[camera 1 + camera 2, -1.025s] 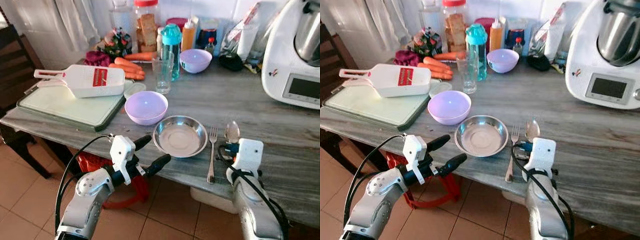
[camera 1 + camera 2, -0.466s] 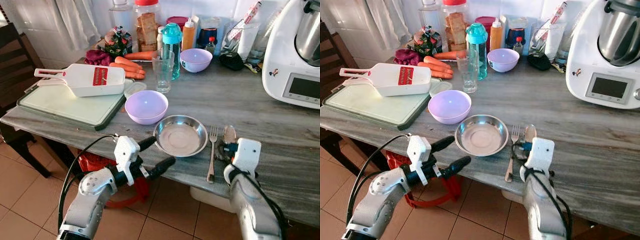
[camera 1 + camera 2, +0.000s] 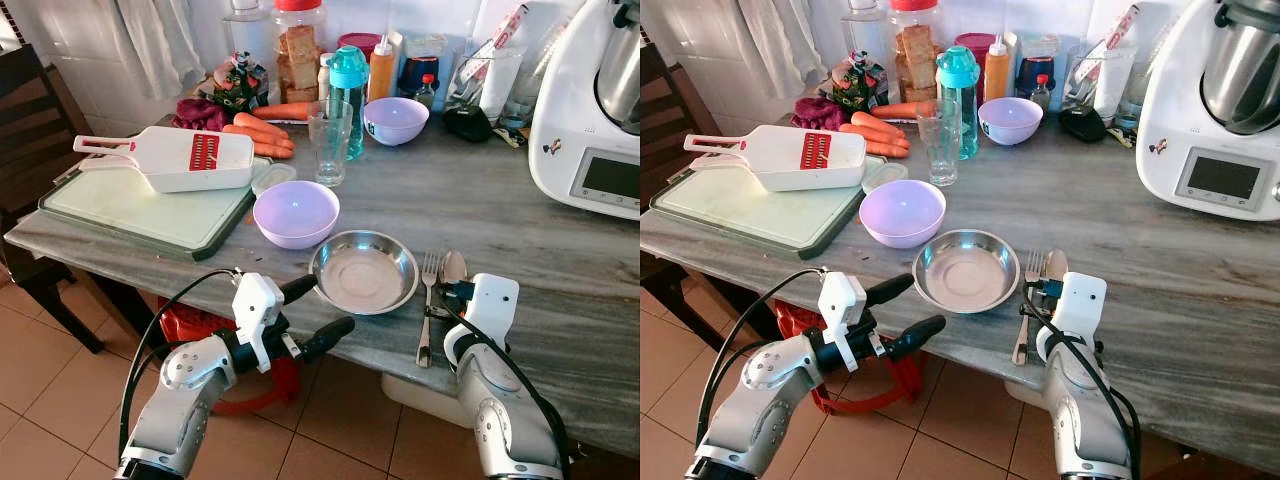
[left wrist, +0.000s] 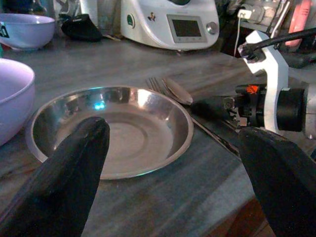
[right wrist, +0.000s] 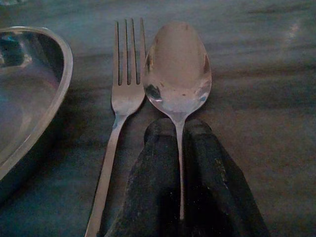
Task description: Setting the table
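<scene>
A round steel plate [image 3: 363, 272] lies near the front edge of the grey table [image 3: 560, 260]. Just right of it a fork [image 3: 426, 310] lies with its tines pointing away from me. A spoon [image 3: 454, 267] rests on the table beside the fork, bowl up. My right gripper [image 5: 178, 148] is low over the table edge, shut on the spoon's handle; the spoon bowl [image 5: 178, 64] and fork [image 5: 126, 74] lie side by side past the fingers. My left gripper [image 3: 328, 305] hovers open at the table edge, pointing at the plate [image 4: 108, 128].
A lilac bowl [image 3: 294, 213] sits just behind the plate, a glass [image 3: 328, 140] and teal bottle [image 3: 347, 85] further back. A cutting board [image 3: 130, 205] with a white slicer [image 3: 170, 160] takes the left; a white kitchen machine [image 3: 590, 110] stands at the right. A dark chair [image 3: 30, 130] stands left.
The spoon has shifted a little toward the fork with my right gripper on it. My left gripper has edged slightly to the right toward the plate.
</scene>
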`<state>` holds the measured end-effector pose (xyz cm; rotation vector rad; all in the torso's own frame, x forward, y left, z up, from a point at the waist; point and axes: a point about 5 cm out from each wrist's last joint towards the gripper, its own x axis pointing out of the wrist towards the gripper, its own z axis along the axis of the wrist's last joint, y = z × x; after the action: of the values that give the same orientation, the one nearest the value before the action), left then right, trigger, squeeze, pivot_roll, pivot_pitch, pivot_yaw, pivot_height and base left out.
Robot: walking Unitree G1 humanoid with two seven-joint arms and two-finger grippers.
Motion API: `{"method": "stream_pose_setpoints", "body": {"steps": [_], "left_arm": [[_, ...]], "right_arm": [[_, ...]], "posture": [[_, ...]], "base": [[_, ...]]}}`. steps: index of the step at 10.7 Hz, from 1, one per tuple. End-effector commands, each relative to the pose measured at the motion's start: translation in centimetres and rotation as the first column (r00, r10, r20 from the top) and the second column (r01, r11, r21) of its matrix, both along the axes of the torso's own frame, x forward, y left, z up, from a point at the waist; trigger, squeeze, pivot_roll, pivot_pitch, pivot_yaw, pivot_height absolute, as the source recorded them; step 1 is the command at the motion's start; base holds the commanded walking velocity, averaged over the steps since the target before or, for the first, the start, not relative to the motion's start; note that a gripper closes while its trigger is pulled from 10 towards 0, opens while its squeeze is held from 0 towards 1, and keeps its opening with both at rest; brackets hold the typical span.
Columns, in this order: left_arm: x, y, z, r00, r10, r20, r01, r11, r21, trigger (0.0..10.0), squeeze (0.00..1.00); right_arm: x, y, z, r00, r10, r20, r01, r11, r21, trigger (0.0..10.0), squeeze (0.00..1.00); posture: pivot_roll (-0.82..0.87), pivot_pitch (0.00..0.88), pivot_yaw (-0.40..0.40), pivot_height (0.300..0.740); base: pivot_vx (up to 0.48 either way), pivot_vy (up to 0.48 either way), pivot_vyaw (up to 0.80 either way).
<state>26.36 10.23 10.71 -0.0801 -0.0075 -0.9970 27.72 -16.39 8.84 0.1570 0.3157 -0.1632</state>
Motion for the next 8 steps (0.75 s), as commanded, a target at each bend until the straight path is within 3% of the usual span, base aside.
{"method": "stream_pose_setpoints", "body": {"steps": [1,2,3,4,7,8], "left_arm": [[0.2,0.0,0.1,1.000,-0.011,0.008,0.011,1.000,0.013,10.0,0.00],[0.1,-0.1,0.1,1.000,-0.023,0.004,0.023,1.000,0.010,10.0,0.00],[-0.3,-0.2,0.0,0.998,-0.063,-0.008,0.063,0.998,-0.003,10.0,0.00],[-0.6,-0.3,-0.1,0.995,-0.100,-0.028,0.100,0.995,-0.008,10.0,0.00],[-0.9,-0.3,-0.3,0.984,-0.167,-0.054,0.168,0.985,0.023,10.0,0.00],[-1.0,-0.1,-0.5,0.984,-0.167,-0.055,0.169,0.985,0.029,10.0,0.00]], "right_arm": [[-0.1,-0.2,-0.7,0.999,-0.017,-0.046,0.018,1.000,0.008,10.0,0.00],[-0.1,-0.2,-0.8,0.998,-0.020,-0.055,0.021,1.000,0.005,10.0,0.00],[-0.2,-0.3,-1.0,0.998,-0.019,-0.062,0.019,1.000,0.010,10.0,0.48],[-0.2,-0.3,-1.1,0.997,-0.020,-0.069,0.021,1.000,0.009,10.0,0.56],[-0.3,-0.3,-1.3,0.996,-0.024,-0.080,0.025,1.000,0.005,10.0,0.56],[-0.4,-0.3,-1.4,0.996,-0.028,-0.083,0.028,1.000,0.003,10.0,0.84]], "posture": [[0.00,0.013,0.037,0.740],[0.00,0.013,0.037,0.740],[0.00,0.013,0.037,0.740],[0.00,0.013,0.037,0.740],[0.01,0.013,0.039,0.740],[0.00,0.017,0.041,0.740]], "base": [[0.000,0.000,0.00],[0.000,0.000,0.00],[0.000,0.000,0.00],[0.000,0.000,0.00],[0.000,0.000,0.00],[0.000,0.000,0.00]]}}
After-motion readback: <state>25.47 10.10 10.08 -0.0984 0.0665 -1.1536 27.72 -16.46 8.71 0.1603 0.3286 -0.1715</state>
